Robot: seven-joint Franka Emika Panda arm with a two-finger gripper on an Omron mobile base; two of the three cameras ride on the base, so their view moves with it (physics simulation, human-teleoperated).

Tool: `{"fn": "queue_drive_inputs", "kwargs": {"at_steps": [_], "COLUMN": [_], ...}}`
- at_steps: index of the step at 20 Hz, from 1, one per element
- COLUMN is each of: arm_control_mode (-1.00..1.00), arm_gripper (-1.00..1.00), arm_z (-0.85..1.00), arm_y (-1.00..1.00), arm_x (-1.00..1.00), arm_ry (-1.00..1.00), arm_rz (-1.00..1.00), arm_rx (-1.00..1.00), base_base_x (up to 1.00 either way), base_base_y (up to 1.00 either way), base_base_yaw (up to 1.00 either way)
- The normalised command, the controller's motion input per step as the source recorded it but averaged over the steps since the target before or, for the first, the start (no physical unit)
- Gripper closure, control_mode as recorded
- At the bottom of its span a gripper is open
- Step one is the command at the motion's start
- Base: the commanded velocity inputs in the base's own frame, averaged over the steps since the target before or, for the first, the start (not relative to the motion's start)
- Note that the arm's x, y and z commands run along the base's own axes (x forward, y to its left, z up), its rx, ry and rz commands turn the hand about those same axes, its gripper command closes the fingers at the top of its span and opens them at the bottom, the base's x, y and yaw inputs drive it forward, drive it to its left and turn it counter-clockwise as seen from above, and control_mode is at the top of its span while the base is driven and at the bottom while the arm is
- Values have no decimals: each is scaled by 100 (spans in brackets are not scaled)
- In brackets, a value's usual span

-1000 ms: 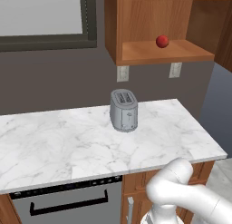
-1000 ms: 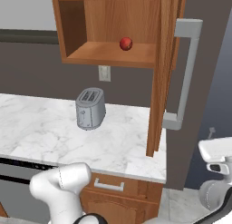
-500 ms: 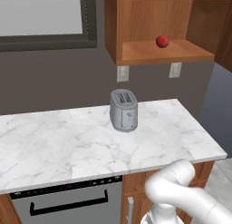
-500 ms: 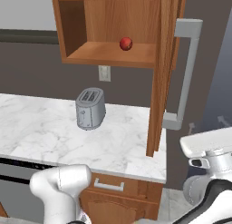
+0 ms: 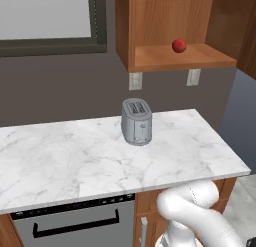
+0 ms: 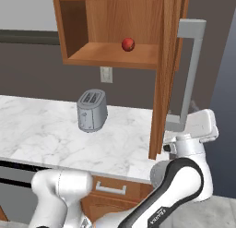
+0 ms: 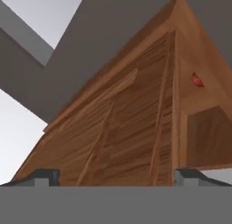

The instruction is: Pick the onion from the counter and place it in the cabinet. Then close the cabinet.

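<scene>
The onion (image 5: 179,45) is a small shiny red ball. It sits on the bottom board inside the cabinet (image 5: 165,26), near the back wall. It also shows as a tiny red spot past the wood in the hand view (image 7: 197,80).

The cabinet is brown wood and hangs on the wall above the worktop (image 5: 90,156). Its door (image 6: 167,75) stands open, edge-on in the right base view, with a long grey bar handle (image 6: 190,75) on its outer side.

The jaws (image 7: 116,177) are low down, just under the bottom edge of the open door. The two small dark tips sit far apart with nothing between them, so the jaws are released. The white hand (image 6: 193,132) is right below the foot of the grey handle.

A grey toaster (image 5: 136,122) stands on the white marble worktop, under the cabinet. Two pale wall sockets (image 5: 135,81) are on the dark wall behind it. A dark oven front (image 5: 75,223) is under the worktop. I can read no words or labels on anything but my arm
</scene>
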Motion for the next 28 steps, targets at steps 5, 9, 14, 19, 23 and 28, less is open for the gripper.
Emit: {"fn": "queue_drive_inputs", "kwargs": {"at_steps": [5, 9, 14, 19, 23, 28], "arm_control_mode": [-100, -100, -100, -100, -100, -100], "arm_gripper": [-100, -100, -100, -100, -100, -100], "arm_z": [49, 37, 45, 41, 29, 30], "arm_y": [94, 96, 70, 61, 35, 17], "arm_x": [28, 21, 18, 26, 29, 51], "arm_ry": [3, 16, 34, 54, 74, 63], "arm_rz": [-27, -31, -39, -45, -50, -43], "arm_rx": [-9, -13, -11, -10, -11, -6], "base_base_x": [0, 0, 0, 0, 0, 0], "base_base_y": [0, 0, 0, 0, 0, 0], "base_base_yaw": [0, 0, 0, 0, 0, 0]}}
